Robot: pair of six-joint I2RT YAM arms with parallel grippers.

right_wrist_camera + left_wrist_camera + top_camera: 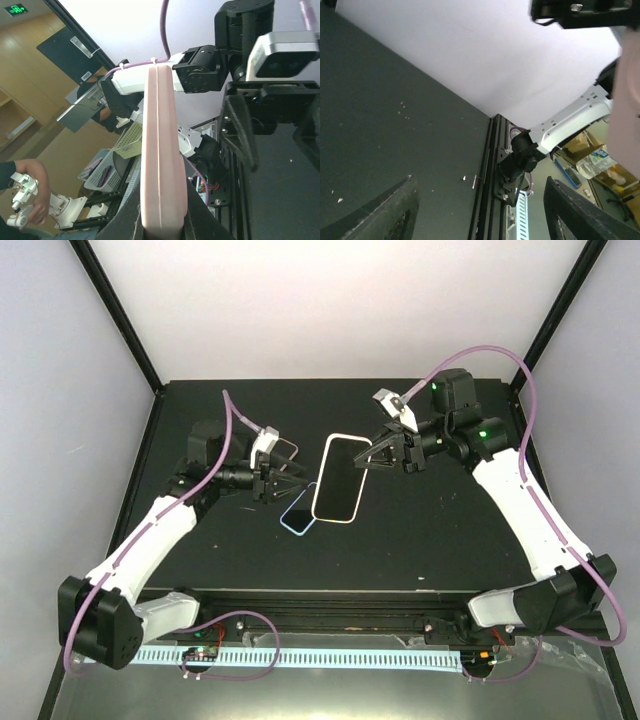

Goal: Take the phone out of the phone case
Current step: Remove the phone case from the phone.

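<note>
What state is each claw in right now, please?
Left claw: open, holding nothing.
Right claw: closed on the cased phone.

I see a black table with a white perforated strip along its near edge, white walls at the far side.
</note>
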